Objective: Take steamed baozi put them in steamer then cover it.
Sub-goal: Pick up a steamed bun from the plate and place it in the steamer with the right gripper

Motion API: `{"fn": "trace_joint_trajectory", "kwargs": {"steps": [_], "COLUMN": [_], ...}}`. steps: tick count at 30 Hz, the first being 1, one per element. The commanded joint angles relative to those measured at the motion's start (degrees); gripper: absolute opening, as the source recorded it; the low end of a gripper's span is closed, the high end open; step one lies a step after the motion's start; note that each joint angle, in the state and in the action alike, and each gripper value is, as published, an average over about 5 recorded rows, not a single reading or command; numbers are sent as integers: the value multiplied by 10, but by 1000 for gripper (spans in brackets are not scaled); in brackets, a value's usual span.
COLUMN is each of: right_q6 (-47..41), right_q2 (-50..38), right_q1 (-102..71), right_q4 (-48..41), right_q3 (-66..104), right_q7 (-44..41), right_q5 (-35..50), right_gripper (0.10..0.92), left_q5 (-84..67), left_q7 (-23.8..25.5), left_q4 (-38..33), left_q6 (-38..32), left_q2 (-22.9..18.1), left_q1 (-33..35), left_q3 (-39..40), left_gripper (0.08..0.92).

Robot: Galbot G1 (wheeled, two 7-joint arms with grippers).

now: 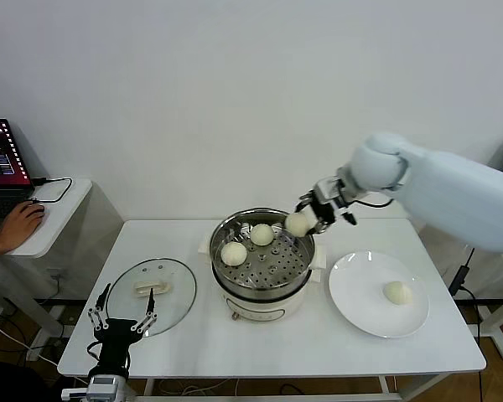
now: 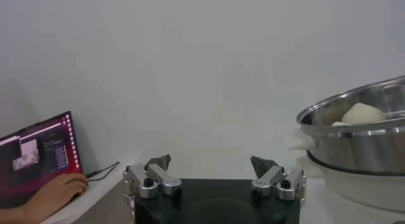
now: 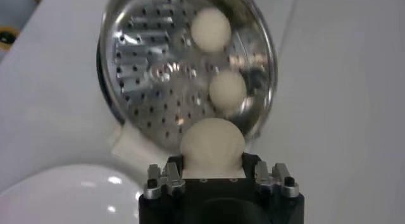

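Right gripper (image 1: pixel 306 219) is clenched on a bun (image 1: pixel 298 224), holding it just over the far right rim of the steamer (image 1: pixel 306 280). In the right wrist view that bun (image 3: pixel 212 143) fills the space between the jaws, with the perforated tray (image 3: pixel 152 67) spread out beyond it.

Two buns already sit on the tray: one at the back (image 1: pixel 261 234) and one to the left (image 1: pixel 233 253). A fourth bun (image 1: pixel 396 292) waits on the plate (image 1: pixel 352 314) to the right of the steamer. The lid (image 1: pixel 172 314) lies flat on the table (image 1: pixel 318 352) to the left, well clear of the pot.

To do this step well, the held bun should travel further inward, past the rim, before it goes down. A bare patch of tray shows at the front and right; aiming there keeps it off the two buns already placed and leaves room for the last one. It looks soft, so the descent should be gentle and the jaws should part only once it rests on the tray.

Left gripper (image 1: pixel 121 322) is held wide open well above the table at the near left, beside the lid, idle.
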Motion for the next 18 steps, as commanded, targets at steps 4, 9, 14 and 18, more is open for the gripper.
{"fn": "trace_joint_trajectory", "kwargs": {"steps": [4, 9, 14, 18], "right_q6": [165, 220, 244, 256], "right_q2": [140, 160, 171, 178], "right_q1": [0, -18, -30, -37], "right_q4": [-36, -65, -66, -65], "right_q3": [-89, -92, -96, -97], "right_q7": [20, 20, 22, 24], "right_q5": [-59, -116, -138, -161], "right_gripper": [577, 580, 585, 585], "left_q5": [0, -1, -1, -1], "left_q7": [-1, -2, -3, -3], "left_q4": [-11, -12, -9, -8], "left_q6": [0, 0, 0, -1], "left_q2": [-5, -7, -8, -9], "left_q1": [1, 2, 1, 0], "left_q3": [-4, -6, -6, -6], "left_gripper": [823, 823, 823, 823]}}
